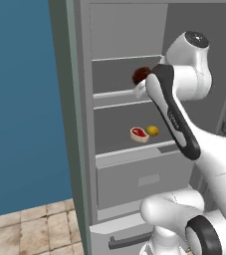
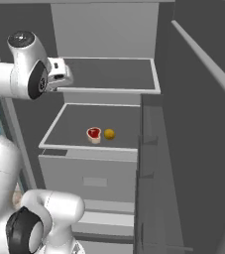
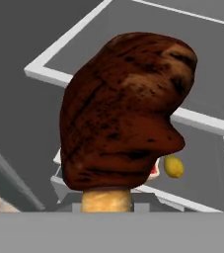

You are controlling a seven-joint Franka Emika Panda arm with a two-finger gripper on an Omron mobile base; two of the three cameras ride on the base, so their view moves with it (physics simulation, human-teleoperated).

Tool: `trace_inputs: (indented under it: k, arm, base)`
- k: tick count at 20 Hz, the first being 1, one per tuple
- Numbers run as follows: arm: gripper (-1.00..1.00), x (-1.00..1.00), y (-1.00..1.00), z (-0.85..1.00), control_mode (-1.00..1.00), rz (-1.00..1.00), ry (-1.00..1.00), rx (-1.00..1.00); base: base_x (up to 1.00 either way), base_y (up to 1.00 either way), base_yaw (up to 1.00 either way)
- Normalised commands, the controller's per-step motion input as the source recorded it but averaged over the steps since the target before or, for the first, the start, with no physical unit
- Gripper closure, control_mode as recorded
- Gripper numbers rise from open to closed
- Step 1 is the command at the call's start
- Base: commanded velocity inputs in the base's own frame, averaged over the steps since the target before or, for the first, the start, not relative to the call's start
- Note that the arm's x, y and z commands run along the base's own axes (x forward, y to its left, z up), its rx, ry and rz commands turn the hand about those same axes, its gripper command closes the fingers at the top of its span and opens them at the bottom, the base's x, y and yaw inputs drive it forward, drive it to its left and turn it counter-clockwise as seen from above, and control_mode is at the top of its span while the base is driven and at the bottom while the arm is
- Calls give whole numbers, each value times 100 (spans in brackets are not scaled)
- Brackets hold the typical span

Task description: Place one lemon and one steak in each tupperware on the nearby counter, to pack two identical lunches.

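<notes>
The arm reaches into an open fridge (image 1: pixel 84 124), its hand raised level with the upper shelf (image 2: pixel 109 74). The gripper (image 1: pixel 143 79) is closed on a dark reddish-brown piece of meat (image 3: pixel 126 111), seen in the hand view as a browned, mottled lump with a pale tan stub at its lower end, close to the camera. In the left base view the same dark piece (image 1: pixel 141 74) shows at the tip of the hand, in front of the upper shelf's front edge. The finger tips themselves are hidden behind the meat, so how they sit on it cannot be made out.

On the lower shelf (image 2: pixel 74 129) lie one steak (image 2: pixel 93 134) and one lemon (image 2: pixel 109 134). The steak is red with a pale fat rim; the lemon is small, yellow and just beside it on the side nearer the open door. Whether the two touch cannot be told. Both sit toward the front edge of that shelf, roughly midway along it. In the hand view the lemon (image 3: pixel 173 166) appears below and behind the held meat, with a sliver of the steak partly covered.

Below the lower shelf is a closed grey drawer (image 1: pixel 144 182). The fridge door (image 2: pixel 203 149) stands open at the right. A blue wall (image 1: pixel 20 99) and tiled floor (image 1: pixel 35 229) lie to the left of the fridge.
</notes>
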Motion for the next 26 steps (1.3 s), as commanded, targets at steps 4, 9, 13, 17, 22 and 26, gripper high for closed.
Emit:
trace_inputs:
  k: [4,9,13,17,22,26]
  arm:
    - [100,-100,-17,-100,-100,13,-33,0]
    - [100,-100,-6,-14,-100,4,-35,0]
    - [100,-98,0,43,-100,1,-7,0]
    - [100,-85,0,60,-100,0,10,0]
    - [100,-59,0,16,100,-1,13,0]
    - [100,0,0,0,100,0,0,0]
  base:
    - [0,0,0]
    - [0,0,0]
    - [0,0,0]
    - [0,0,0]
    - [-13,0,-1]
    - [-61,0,-4]
